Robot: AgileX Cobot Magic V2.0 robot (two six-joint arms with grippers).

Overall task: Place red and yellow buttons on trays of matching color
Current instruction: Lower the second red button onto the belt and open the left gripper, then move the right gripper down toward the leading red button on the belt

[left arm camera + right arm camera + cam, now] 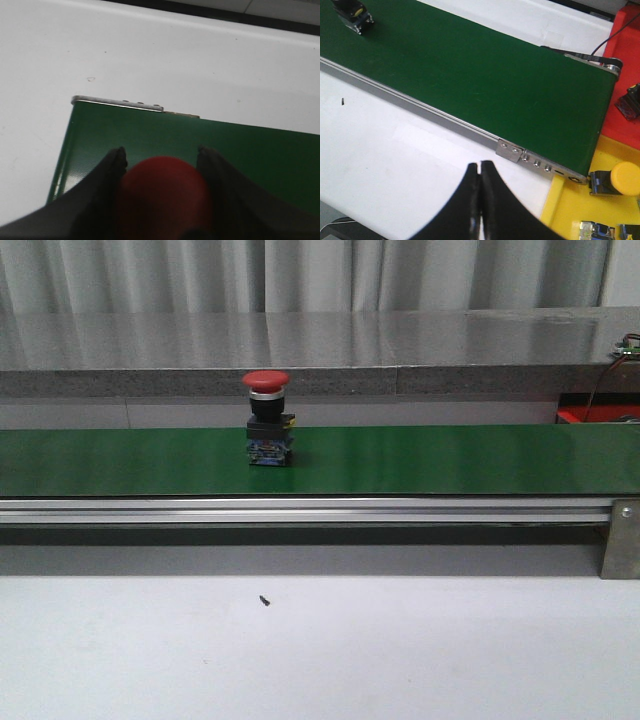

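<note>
Left gripper point(160, 165) is clamped on a red button point(162, 197) — its dome fills the gap between the fingers, above the end of the green conveyor belt point(240, 150) in the left wrist view. No tray shows in that view, so this one is held but not yet delivered.

Front view: a second red mushroom-head button point(268, 420) stands on the belt left of centre, upright, long axis vertical, red cap on top, black body and blue-grey contact block below. Untouched, left to sort.

Right gripper point(480, 172) has its fingers pressed together on nothing, hanging over the white table point(395, 160) near the belt's end bracket. Beside it, the yellow tray point(570, 210) already holds at least three buttons, among them a yellow one point(615, 180) lying on its side, cap pointing away from the belt — long axis roughly horizontal. The red tray point(625, 40) sits beyond; contents mostly out of view.

Judgement: partly done — at least three buttons placed in the yellow tray and one in the red, two reds pending.
</note>
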